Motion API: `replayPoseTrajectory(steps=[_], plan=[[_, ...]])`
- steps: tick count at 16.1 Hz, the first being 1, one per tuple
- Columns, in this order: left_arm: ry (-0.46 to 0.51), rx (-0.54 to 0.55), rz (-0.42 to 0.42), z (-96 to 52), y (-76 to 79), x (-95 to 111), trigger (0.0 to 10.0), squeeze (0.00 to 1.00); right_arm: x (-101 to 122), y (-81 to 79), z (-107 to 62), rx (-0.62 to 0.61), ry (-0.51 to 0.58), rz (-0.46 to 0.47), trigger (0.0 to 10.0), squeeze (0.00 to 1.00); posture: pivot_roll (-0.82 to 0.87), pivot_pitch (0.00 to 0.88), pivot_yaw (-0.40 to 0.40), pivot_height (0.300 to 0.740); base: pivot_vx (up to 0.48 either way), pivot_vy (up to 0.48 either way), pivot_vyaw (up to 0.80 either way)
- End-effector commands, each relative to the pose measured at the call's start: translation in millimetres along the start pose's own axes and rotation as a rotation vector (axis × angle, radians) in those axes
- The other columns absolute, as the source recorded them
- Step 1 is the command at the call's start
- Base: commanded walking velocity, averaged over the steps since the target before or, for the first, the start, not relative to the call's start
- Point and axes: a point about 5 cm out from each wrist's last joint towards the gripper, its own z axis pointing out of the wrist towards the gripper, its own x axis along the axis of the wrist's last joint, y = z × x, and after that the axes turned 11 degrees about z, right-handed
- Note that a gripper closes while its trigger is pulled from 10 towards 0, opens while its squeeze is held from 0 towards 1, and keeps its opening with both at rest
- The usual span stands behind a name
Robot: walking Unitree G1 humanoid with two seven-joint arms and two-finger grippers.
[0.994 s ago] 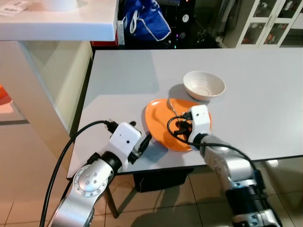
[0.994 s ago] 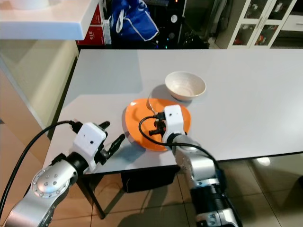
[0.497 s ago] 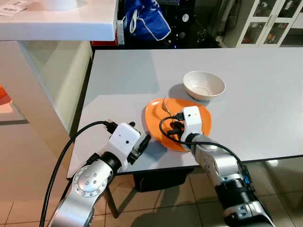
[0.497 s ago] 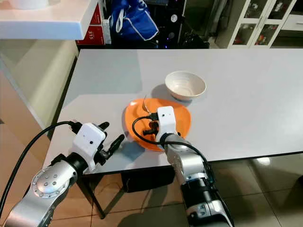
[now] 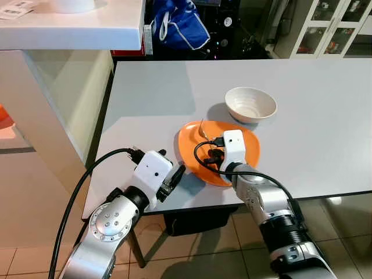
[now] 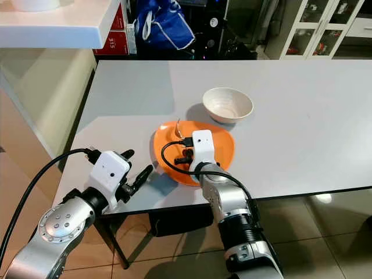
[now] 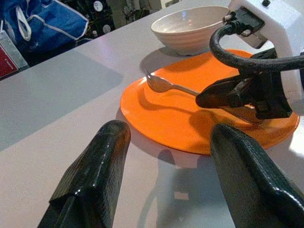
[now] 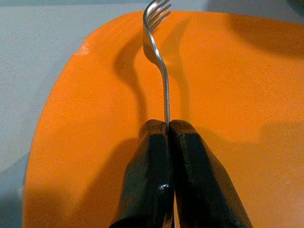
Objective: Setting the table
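Here, the right gripper [image 8: 167,130] is hovering over the orange plate [image 5: 192,148], its two black fingers [image 8: 147,190] pressed together on the handle of a metal fork [image 8: 156,52]. The fork is sticking out past the fingertips with its tines pointing toward the far rim of the plate; seen from the left wrist, the tines are sitting low over the plate surface and casting a shadow on it. The plate is lying near the front edge of the grey table [image 5: 151,93]. A white bowl [image 5: 250,104] is sitting upright just beyond the plate, close to its far rim but apart from it.

The left gripper [image 7: 164,156] is waiting at the near left corner of the table, beside the plate and not touching it. Its fingers [image 7: 97,171] are spread wide with nothing between them, pointing toward the plate and bowl.

Behind the table, a blue bag [image 5: 177,26] is resting in the dark area, and a white counter [image 5: 75,29] is standing off to the left.
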Motion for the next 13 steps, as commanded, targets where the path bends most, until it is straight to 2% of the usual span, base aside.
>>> replayPoseTrajectory(steps=[1,3,5,6,7,8,9,13], plan=[[0.003,-0.004,0.004,1.3,-0.7,1.9,10.0,0.00,3.7,1.6,1.1,0.008,0.009,0.031,10.0,0.00,-0.07,0.007,-0.019,0.740,0.000,0.000,0.00],[0.004,-0.007,0.005,1.9,-0.4,2.2,10.0,0.00,3.7,2.5,0.9,0.013,0.008,0.040,10.0,0.02,-0.07,0.006,-0.016,0.740,0.000,0.000,0.00],[0.005,-0.012,0.006,2.4,0.1,2.2,10.0,0.00,2.5,3.2,0.4,0.016,0.004,0.047,10.0,0.20,-0.07,0.005,-0.015,0.740,0.000,0.000,0.00],[0.006,-0.017,0.010,2.7,0.6,2.3,10.0,0.00,1.0,2.6,0.6,0.023,0.000,0.058,10.0,0.68,-0.07,0.004,-0.013,0.740,0.000,0.000,0.00],[0.008,-0.019,0.011,2.9,0.9,2.5,10.0,0.00,0.2,2.0,0.8,0.027,-0.001,0.065,10.0,0.85,-0.06,0.003,-0.013,0.740,0.000,0.000,0.00],[0.009,-0.021,0.012,2.9,1.3,2.8,10.0,0.00,-0.4,1.5,0.7,0.031,-0.002,0.073,10.0,0.94,-0.06,0.003,-0.013,0.740,0.000,0.000,0.00],[0.009,-0.021,0.013,3.6,0.7,2.7,10.0,0.00,-0.1,0.8,1.0,0.036,-0.001,0.080,10.0,1.00,-0.06,0.000,-0.012,0.740,0.000,0.000,0.00],[0.015,-0.019,0.019,6.2,-1.8,2.8,10.0,0.00,4.6,0.7,1.7,0.058,0.009,0.100,10.0,1.00,-0.06,0.000,-0.011,0.740,0.000,0.000,0.00]])
